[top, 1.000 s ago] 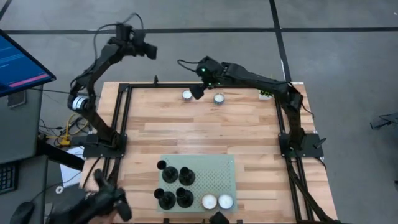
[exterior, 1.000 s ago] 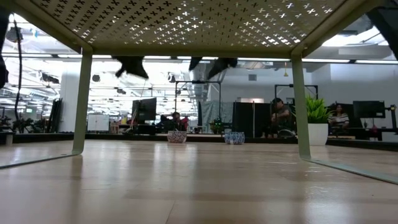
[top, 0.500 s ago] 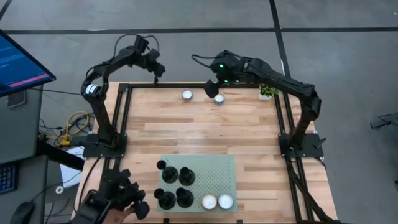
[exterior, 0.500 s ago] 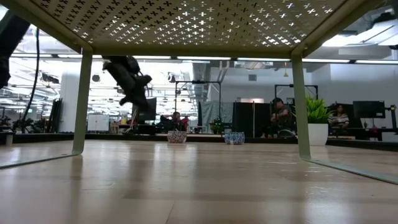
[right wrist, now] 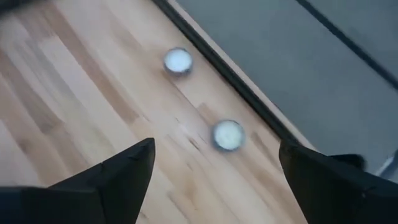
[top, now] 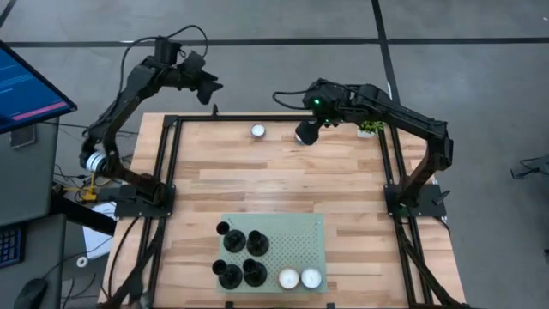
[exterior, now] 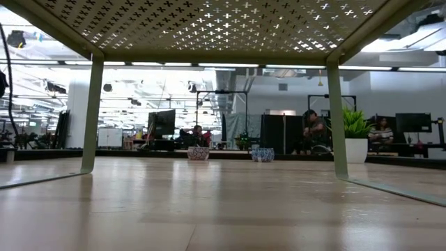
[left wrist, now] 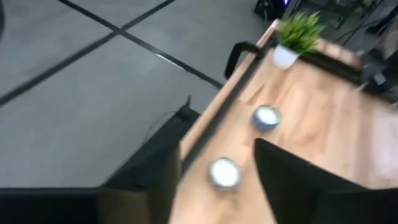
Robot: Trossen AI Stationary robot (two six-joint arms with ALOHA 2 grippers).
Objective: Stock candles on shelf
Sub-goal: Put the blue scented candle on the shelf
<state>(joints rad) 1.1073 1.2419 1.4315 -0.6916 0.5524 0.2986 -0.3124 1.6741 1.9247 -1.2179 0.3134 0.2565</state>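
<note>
the right gripper [top: 305,135] hangs released, fingers wide, hiding one candle [right wrist: 227,134] in the high view. a second candle [top: 257,130] sits just beside it. the left gripper [left wrist: 214,186], spread too, hovers off the far edge. well apart, the shelf [top: 300,240] carries two candles [top: 298,278] and blurry dark holders [top: 238,257].

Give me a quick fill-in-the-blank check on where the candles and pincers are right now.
1. Candles already on the green shelf: ____.
2. Loose candles by the table's far edge, as the right wrist view shows: ____.
3. The right pincer hangs over a candle, fingers ____.
4. The left pincer is ____ the tabletop's edge.

Answers: two; two; open; beyond
</note>
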